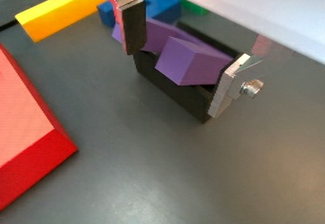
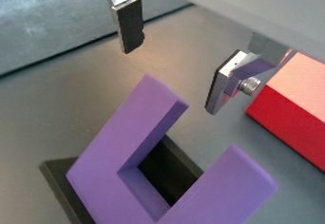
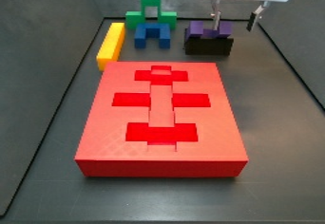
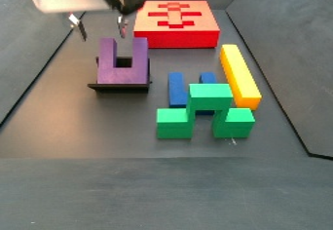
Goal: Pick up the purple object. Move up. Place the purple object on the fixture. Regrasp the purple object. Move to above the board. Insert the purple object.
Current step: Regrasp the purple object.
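Note:
The purple object (image 1: 191, 62) is a U-shaped block resting on the dark fixture (image 1: 188, 99), with its prongs showing in a wrist view (image 2: 137, 152). Both side views show it on the fixture (image 3: 203, 28) (image 4: 124, 57). My gripper (image 1: 180, 55) is open and empty. Its fingers (image 2: 128, 27) stand on either side of one prong of the block, just above it, and do not touch it. In the side views the gripper (image 3: 233, 21) (image 4: 99, 24) hangs over the fixture (image 3: 210, 46) (image 4: 117, 87). The red board (image 3: 162, 104) (image 4: 180, 24) lies beside it.
A yellow bar (image 3: 112, 45) (image 4: 239, 73), a blue arch block (image 3: 155, 33) (image 4: 178, 86) and green blocks (image 3: 152, 8) (image 4: 202, 112) lie near the fixture. The board's corner shows in both wrist views (image 1: 26, 133) (image 2: 292, 104). Dark walls ring the floor.

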